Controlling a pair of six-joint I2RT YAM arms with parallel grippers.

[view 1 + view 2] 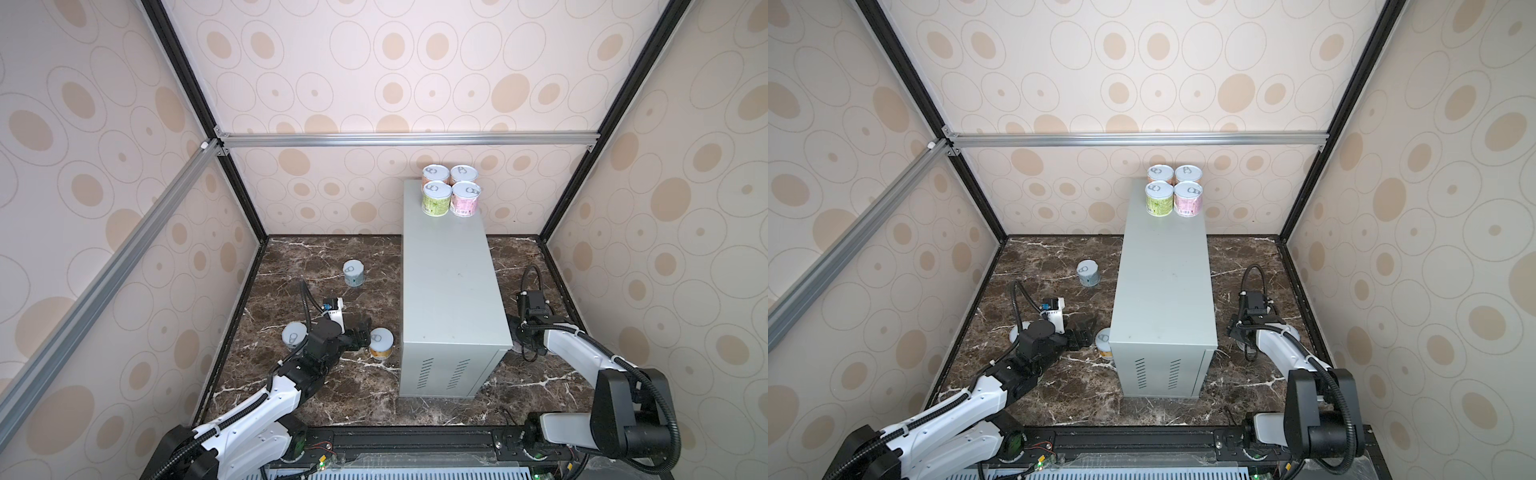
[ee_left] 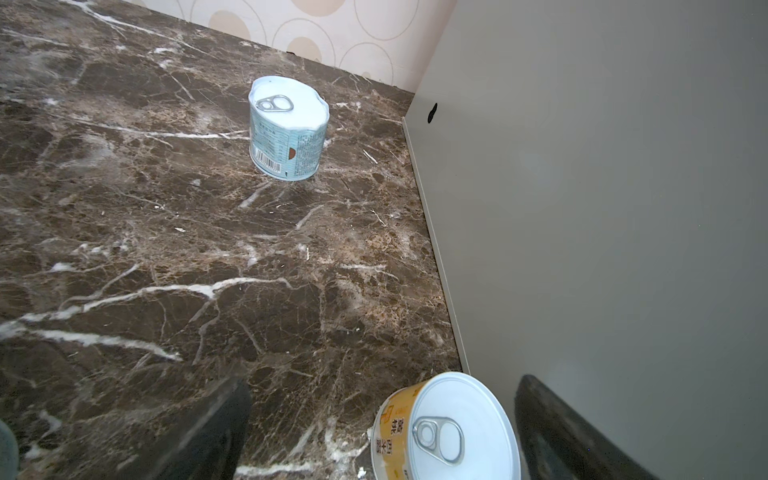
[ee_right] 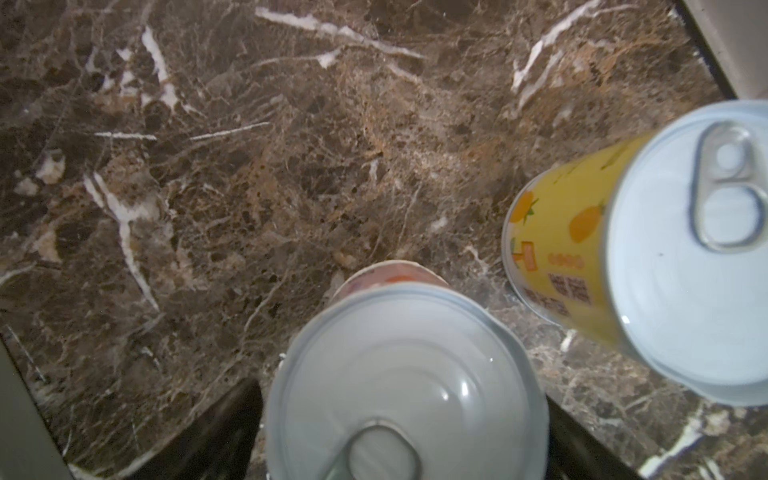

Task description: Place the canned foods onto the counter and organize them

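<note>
Several cans stand in a tight block at the far end of the grey counter. On the marble, a pale blue can stands alone. My left gripper is open, with an orange-yellow can upright beyond its fingers, nearer the one by the counter wall. Another can stands behind that arm. On the counter's other side my right gripper straddles a can; the jaws are open and stand close to its sides. A yellow can stands beside it.
The brown marble floor is boxed in by patterned walls and black frame posts. The counter's side wall lies right beside each gripper. The right arm reaches down between the counter and the right wall.
</note>
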